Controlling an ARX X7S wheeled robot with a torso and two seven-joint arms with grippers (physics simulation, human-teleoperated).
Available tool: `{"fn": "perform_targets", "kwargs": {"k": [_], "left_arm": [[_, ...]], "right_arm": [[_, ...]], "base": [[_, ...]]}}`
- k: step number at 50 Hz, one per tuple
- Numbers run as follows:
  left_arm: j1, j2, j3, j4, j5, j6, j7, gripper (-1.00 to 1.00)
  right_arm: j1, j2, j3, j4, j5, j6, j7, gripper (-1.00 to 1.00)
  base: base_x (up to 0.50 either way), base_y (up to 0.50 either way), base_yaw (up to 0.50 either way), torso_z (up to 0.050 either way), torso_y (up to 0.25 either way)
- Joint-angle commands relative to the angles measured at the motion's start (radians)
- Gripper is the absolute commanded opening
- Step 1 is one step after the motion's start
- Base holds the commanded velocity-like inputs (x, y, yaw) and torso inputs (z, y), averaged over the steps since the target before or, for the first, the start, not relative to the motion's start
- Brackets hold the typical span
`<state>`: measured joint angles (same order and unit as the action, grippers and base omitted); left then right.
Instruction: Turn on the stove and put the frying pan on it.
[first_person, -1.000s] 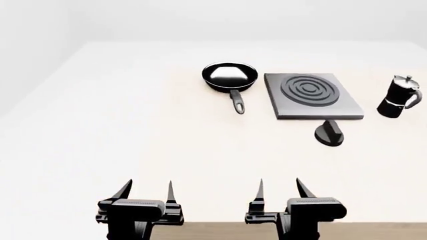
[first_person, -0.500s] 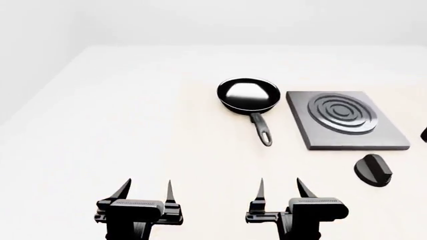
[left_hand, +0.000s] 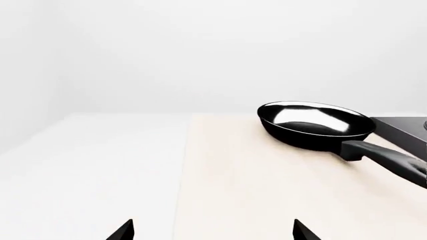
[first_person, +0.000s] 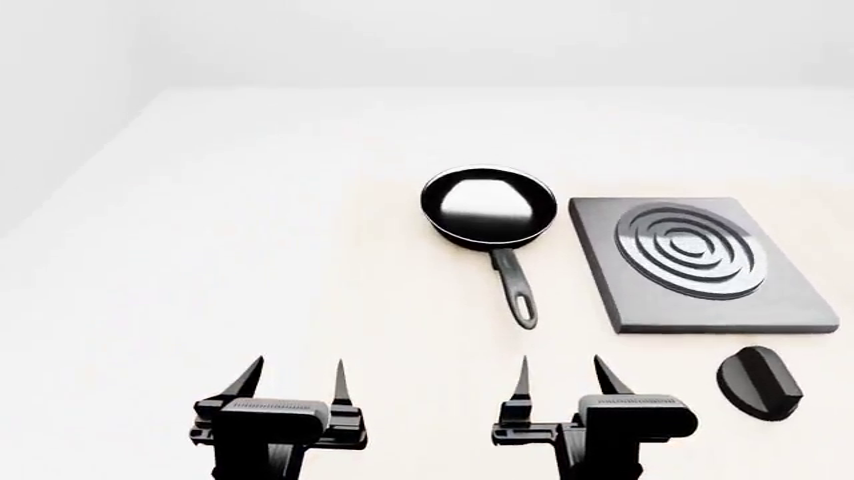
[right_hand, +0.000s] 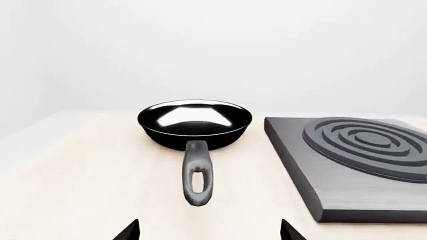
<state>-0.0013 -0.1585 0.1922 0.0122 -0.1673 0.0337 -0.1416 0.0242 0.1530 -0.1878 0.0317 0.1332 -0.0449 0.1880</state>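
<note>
left gripper (first_person: 291, 382): at the near edge of the bench, left of centre; fingers spread wide, nothing between them, tips pointing away from the robot. In the left wrist view the two fingertips (left_hand: 123, 231) show.
bench (first_person: 200, 250): pale flat top; a whiter strip runs along its left side, a cream area carries the objects.
frying pan (first_person: 489, 207): glossy black, shiny interior, upright on the bench about mid-depth, a little right of centre. Well apart from both grippers.
pan handle (first_person: 513, 290): long, black, loop at the end, points back toward the near edge, angled slightly right, loop end ahead of the right gripper.
right gripper (first_person: 558, 380): at the near edge, right of centre; fingers wide apart, holding nothing. Right wrist view looks straight along the handle to the pan.
stove (first_person: 697, 262): dark grey square slab with raised concentric rings, flat on the bench just beside the pan on its right, a narrow gap between them, not touching. Nothing on it.
knob (first_person: 758, 381): round, black, with a raised ridge, sits off the slab near its front right corner, close to the near edge. Setting: cannot tell.
</note>
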Motion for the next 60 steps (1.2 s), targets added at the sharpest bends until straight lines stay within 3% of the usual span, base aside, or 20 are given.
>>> {"fn": "perform_targets", "kwargs": {"k": [1, 25, 48, 60], "left_arm": [[0.001, -0.006, 0.010, -0.001, 0.008, 0.009, -0.015, 1.00], [-0.002, -0.017, 0.022, -0.001, -0.004, 0.013, -0.029, 1.00], [0.051, -0.042, -0.001, 0.137, -0.005, 0.077, -0.076, 1.00], [0.043, -0.051, -0.002, 0.156, -0.017, 0.064, -0.085, 1.00]], "right_arm": [[-0.001, 0.000, 0.005, -0.001, 0.030, -0.009, 0.001, 1.00], [-0.004, 0.014, -0.009, -0.008, 0.041, -0.019, 0.017, 1.00], [-0.058, 0.039, 0.002, -0.135, 0.039, -0.145, 0.041, 1.00], [-0.087, 0.108, 0.070, -0.431, 0.152, 0.155, 0.133, 1.00]], "base": [[0.00, 0.00, 0.00, 0.008, -0.219], [0.00, 0.00, 0.00, 0.008, -0.171], [0.00, 0.00, 0.00, 0.005, -0.117], [0.00, 0.00, 0.00, 0.000, 0.000]]}}
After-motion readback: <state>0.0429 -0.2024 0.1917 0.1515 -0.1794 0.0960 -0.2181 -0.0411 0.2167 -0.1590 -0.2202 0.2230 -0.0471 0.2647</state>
